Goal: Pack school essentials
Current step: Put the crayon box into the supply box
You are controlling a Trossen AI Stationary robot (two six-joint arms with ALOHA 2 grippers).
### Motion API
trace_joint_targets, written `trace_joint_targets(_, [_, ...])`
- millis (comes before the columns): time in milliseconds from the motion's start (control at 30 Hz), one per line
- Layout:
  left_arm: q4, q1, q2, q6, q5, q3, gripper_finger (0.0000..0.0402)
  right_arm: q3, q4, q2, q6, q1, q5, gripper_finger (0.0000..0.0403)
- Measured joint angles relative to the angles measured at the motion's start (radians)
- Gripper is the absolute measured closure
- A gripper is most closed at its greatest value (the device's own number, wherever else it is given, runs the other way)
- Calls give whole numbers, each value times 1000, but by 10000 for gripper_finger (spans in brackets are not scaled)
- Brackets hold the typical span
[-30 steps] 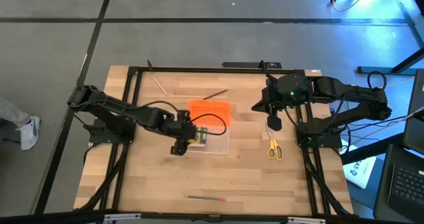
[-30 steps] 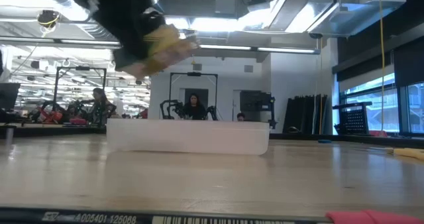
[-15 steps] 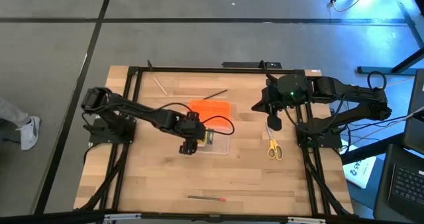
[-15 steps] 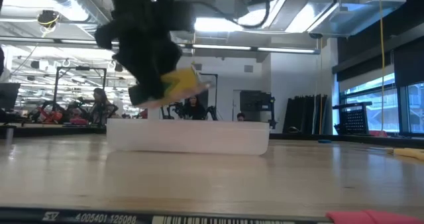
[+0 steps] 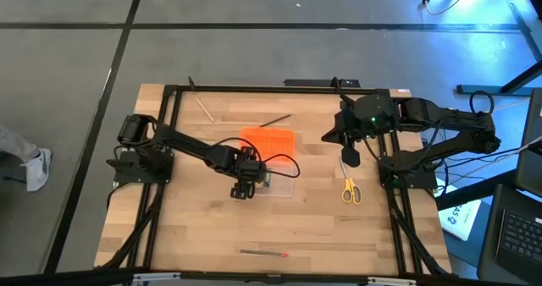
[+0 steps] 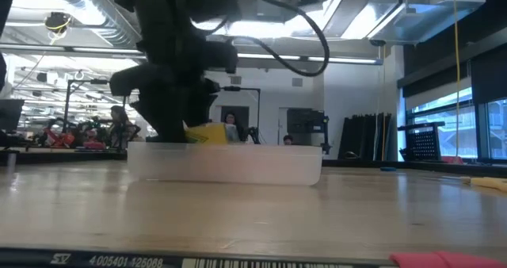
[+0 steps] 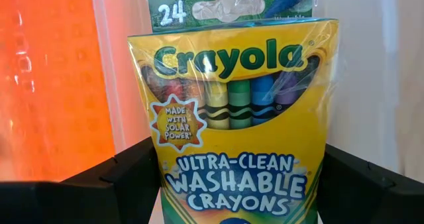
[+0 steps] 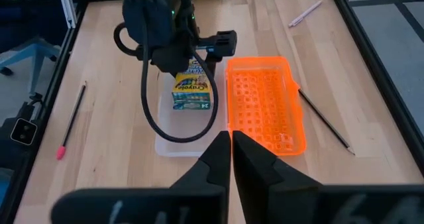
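Note:
The green-yellow crayon box (image 7: pixel 238 138) is in my left gripper (image 5: pixel 246 182), which is shut on it over the clear box (image 5: pixel 275 183) at mid-table. In the low view the crayon box (image 6: pixel 204 133) sits at the clear box's rim (image 6: pixel 226 147). The yellow-handled scissors (image 5: pixel 349 189) lie flat on the table at the right. My right gripper (image 8: pixel 230 151) is shut and empty, above the table just beyond the scissors. A red-tipped pencil (image 5: pixel 262 253) lies near the front edge. A dark pencil (image 5: pixel 275 119) and a pale pen (image 5: pixel 203 108) lie at the back. My left gripper pinches the crayon box between its two fingers (image 7: pixel 126 181), one on each narrow side (image 7: pixel 165 184) at the end away from the "24" flap. The fingers come slanting down from the table's left. The flap end points into the clear box; whether it touches the floor, I cannot tell.
The orange lid (image 5: pixel 269 141) lies flat on the table just behind the clear box, touching it. A black frame rail (image 5: pixel 161 176) runs along the table's left, right and back sides. Bare wood lies in front of the clear box.
My left gripper has gone toward the table's right edge and down with the crayon box. The crayon box, first held high and tilted above the clear box, now sits at the clear box's rim. My right arm has kept still.

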Motion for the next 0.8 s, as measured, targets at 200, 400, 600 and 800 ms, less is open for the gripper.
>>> trace_joint_targets(200, [-5, 2, 18, 5, 0, 0, 88, 0, 0, 0, 0, 0, 0, 382])
trace_joint_targets(400, [2, 13, 17, 6, 0, 0, 88, 0, 0, 0, -1, 0, 0, 382])
trace_joint_targets(600, [2, 27, 17, 5, 0, 0, 88, 0, 0, 0, 0, 0, 0, 382])
trace_joint_targets(800, [4, 28, 17, 5, 0, 0, 88, 0, 0, 0, 1, 0, 0, 382])
